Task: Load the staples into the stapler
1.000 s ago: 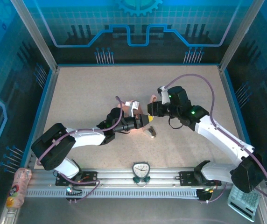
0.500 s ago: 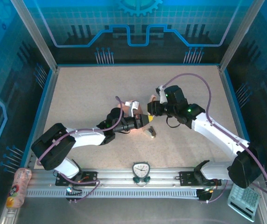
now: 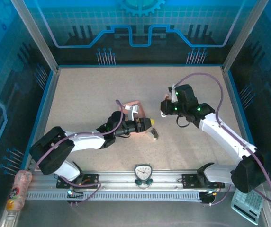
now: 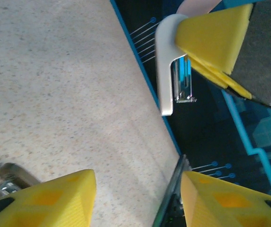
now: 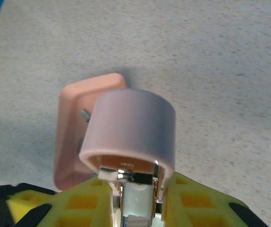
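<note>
My right gripper (image 5: 135, 183) is shut on a small pale lilac stapler (image 5: 131, 124) whose lid stands open over its metal channel. The same stapler (image 4: 166, 71) hangs above the table in the left wrist view, pinched by the right gripper's yellow fingers (image 4: 211, 28). Beyond it lies the pink tray (image 5: 71, 142) with a dark grey strip of staples (image 5: 84, 114) inside. My left gripper (image 4: 138, 178) is open with nothing between its fingers. From above, the left gripper (image 3: 150, 123) sits over the lower part of the pink tray (image 3: 134, 105), and the right gripper (image 3: 164, 108) is to its right.
A second small stapler (image 3: 153, 134) lies on the table just below the left gripper, its metal end (image 4: 10, 177) by the left finger. A clock (image 3: 143, 171) sits on the front rail, a calculator (image 3: 248, 201) at the near right, a bottle (image 3: 18, 189) at the near left.
The right gripper has drawn back to the right with the stapler, away from the left gripper. The left gripper has hardly moved.
</note>
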{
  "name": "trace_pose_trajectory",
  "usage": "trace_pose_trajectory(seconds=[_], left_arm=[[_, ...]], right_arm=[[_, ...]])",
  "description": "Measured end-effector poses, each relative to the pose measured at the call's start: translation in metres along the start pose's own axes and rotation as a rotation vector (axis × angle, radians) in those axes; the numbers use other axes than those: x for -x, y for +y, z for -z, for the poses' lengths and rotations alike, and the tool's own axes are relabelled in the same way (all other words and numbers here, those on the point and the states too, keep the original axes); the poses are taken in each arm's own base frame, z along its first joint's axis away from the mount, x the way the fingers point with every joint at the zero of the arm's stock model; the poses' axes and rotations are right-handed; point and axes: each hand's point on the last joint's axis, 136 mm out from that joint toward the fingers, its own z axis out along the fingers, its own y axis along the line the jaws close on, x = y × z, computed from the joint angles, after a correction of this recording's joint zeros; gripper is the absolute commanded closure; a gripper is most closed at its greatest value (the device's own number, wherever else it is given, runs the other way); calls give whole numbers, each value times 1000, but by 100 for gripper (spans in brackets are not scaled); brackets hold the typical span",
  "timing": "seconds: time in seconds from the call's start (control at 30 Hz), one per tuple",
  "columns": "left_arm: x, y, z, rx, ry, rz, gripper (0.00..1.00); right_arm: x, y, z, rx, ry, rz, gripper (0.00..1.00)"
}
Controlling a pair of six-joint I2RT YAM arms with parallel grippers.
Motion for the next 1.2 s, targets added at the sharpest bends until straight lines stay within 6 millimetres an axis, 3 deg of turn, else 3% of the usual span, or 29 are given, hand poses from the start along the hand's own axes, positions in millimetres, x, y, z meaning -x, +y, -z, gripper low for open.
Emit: trace_pose_trajectory(seconds=[0.2,0.5,0.73,0.97,1.2], left_arm=[[7,16,9,99,-18,-35,27],[46,46,26,293,-67,-107,23],[61,66,42,389,-95,-134,23],[59,74,46,425,-85,-142,23],[72,57,56,407,-129,-190,21]], right_arm=[[-12,-41,-4,-92,50,-45,76],[-80,-86,-49,-206,278,-90,73],[-112,-108,-63,-253,365,-103,73],[-118,-113,-67,-258,389,-93,72],[-120,-117,-70,-265,395,-90,70]])
